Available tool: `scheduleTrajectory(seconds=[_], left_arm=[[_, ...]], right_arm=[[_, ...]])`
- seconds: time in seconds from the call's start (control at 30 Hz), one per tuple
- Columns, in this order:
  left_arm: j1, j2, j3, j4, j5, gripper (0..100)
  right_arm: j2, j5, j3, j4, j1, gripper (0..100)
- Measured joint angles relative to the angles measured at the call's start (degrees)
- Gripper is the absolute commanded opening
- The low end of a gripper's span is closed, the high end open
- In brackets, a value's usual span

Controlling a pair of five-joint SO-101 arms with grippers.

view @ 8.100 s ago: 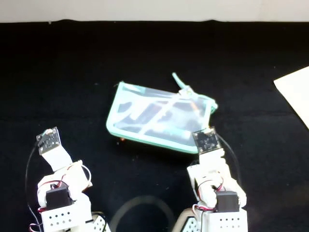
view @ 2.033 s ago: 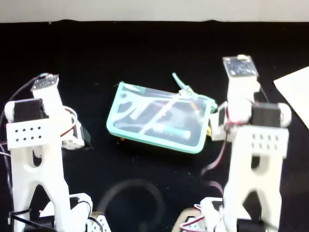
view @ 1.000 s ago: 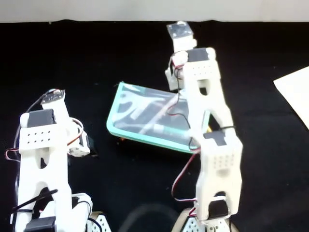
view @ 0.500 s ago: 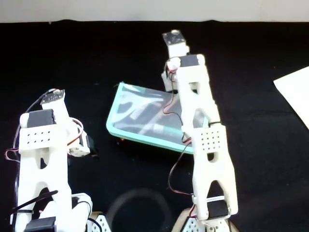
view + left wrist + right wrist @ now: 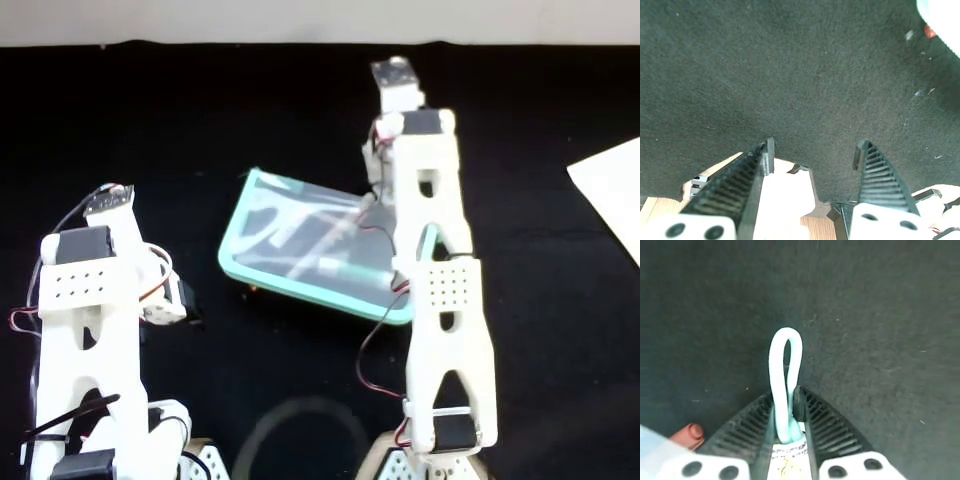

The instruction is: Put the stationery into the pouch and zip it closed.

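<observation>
Right at its tip, the right gripper [image 5: 787,396] is clamped on the mint-green cord loop of the zip pull [image 5: 775,375], the two ribbed black fingers [image 5: 820,425] pressed against the cord from either side. The free end of the loop stands out beyond the fingertips over the black cloth table cover [image 5: 880,310]. A small reddish rounded object [image 5: 690,432] lies on the cloth just beside a pale corner of the pouch.

Seen from the high view, the white right arm [image 5: 430,200] stretches out across the translucent, mint-edged flat zip pouch [image 5: 290,245] to its far edge. The pouch lies flat near the middle of the cloth, and pale shapes show through its clear face; what they are cannot be told. Whether the zip is drawn shut cannot be told either.

The left gripper [image 5: 815,150] hangs open over bare cloth, its toothed fingers [image 5: 747,175] well apart and holding nothing. The left arm [image 5: 85,290] stands near the pouch's left end without touching it. A white sheet of paper [image 5: 612,190] lies at the table's right edge.
</observation>
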Motion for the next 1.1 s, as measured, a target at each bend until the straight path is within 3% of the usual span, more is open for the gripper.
scheduleTrajectory(seconds=[0.17,0.4,1.1], left_arm=[[0.0,0.0,0.0,0.0,0.0,27],[0.0,0.0,0.0,0.0,0.0,27],[0.0,0.0,0.0,0.0,0.0,27]], right_arm=[[-0.1,0.0,-15.4,9.1,0.0,0.5],[-3.3,-2.6,-18.0,13.8,0.0,0.5],[-53.7,-6.1,-19.2,14.0,0.1,0.9]])
